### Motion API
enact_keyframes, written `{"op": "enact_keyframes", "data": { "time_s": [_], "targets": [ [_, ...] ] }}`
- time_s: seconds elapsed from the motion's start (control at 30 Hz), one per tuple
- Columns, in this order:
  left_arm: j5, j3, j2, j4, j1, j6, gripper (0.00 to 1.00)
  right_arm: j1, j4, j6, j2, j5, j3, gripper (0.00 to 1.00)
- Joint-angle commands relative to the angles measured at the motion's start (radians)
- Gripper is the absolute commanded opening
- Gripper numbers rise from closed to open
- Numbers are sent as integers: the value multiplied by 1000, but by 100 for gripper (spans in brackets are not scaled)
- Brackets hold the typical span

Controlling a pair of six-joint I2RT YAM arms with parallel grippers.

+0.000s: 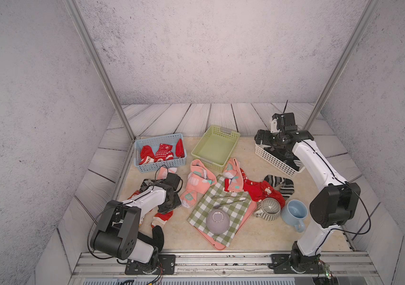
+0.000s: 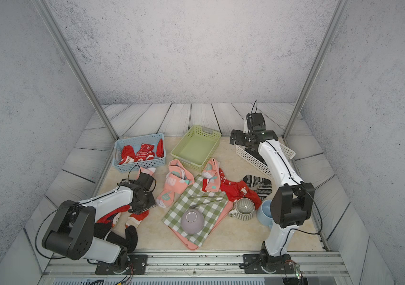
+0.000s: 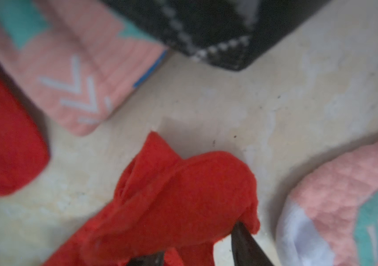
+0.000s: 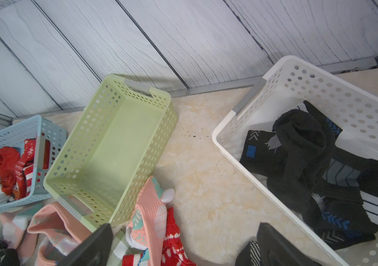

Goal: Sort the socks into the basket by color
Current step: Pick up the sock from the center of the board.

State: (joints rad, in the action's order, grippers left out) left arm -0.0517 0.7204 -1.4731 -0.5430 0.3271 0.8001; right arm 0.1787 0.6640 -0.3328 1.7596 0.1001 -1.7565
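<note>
Clearly closing on red sock (image 3: pixel 183 184) with left end effector (image 3: pixel 194 244); sits just short of blue basket (image 1: pixel 162 164), far from gaping right end effector (image 4: pixel 185 230)

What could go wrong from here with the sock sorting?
The left gripper is closing on the red sock only at a bunched fold near its fingertips; it may slip before reaching the blue basket. By the checked cloth, a pink sock overlaps a printed red sock; lifting one could drag both.

I see a cream marbled tabletop (image 1: pixel 258 237) bearing a blue perforated plastic basket (image 1: pixel 144 167), green basket (image 1: pixel 207 164), white basket (image 1: pixel 273 158), loose fabric socks (image 1: pixel 196 182), pink plastic tray (image 1: pixel 252 208), ribbed grey mug (image 1: pixel 269 209) and pale blue mug (image 1: pixel 295 212).
</note>
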Motion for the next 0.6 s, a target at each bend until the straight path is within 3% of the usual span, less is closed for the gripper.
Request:
{"op": "enact_keyframes", "data": {
  "time_s": [0.0, 0.13, 0.27, 0.4, 0.57],
  "targets": [
    [58, -51, -33, 42, -6, -3, 29, 11, -15, -16, -38, 5, 5, 99],
    [59, -56, 28, 16, -3, 2, 0, 32, -6, -15, -41, 7, 6, 99],
    [38, -40, 183, -54, 1, 11, 0, 69, -11, -24, -52, 10, 26, 99],
    [-3, 61, 360, -144, 6, -33, 0, 113, -26, -36, -69, -4, 66, 99],
    [-86, 275, 383, -206, 6, -128, 0, 168, -55, -55, -106, -4, 129, 99]
  ]
}}
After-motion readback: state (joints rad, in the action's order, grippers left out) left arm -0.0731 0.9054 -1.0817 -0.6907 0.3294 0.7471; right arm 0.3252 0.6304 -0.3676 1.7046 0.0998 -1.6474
